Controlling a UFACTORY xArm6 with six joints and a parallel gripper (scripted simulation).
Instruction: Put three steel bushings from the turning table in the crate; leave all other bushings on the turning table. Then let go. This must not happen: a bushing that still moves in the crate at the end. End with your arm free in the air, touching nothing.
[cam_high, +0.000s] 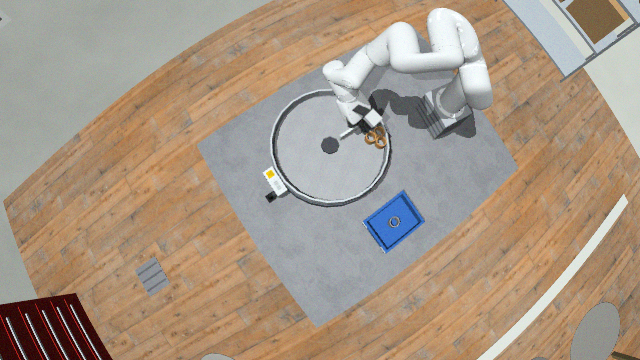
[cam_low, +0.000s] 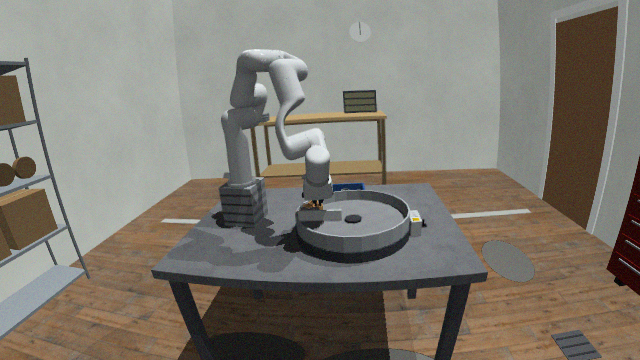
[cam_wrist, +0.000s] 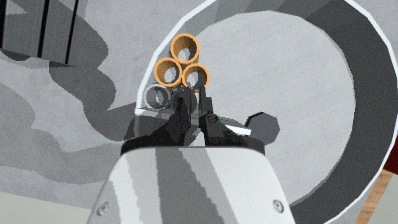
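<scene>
The round turning table (cam_high: 330, 147) holds three brass-coloured bushings (cam_wrist: 182, 67) clustered at its rim near the arm's base; they also show in the overhead view (cam_high: 376, 136). A grey steel bushing (cam_wrist: 158, 97) stands just beside them, and what may be a second one is half hidden behind my fingers. My gripper (cam_wrist: 194, 95) hangs low over this cluster, fingers close together with nothing seen between them. It also shows in the overhead view (cam_high: 362, 127) and the side view (cam_low: 314, 204). The blue crate (cam_high: 393, 221) holds one steel bushing (cam_high: 397, 220).
The turning table has a raised rim (cam_low: 350, 235) and a dark hub (cam_high: 330, 145). A small white and yellow box (cam_high: 274, 181) sits at its outer edge. The arm's base stands on a grey block (cam_low: 242, 202).
</scene>
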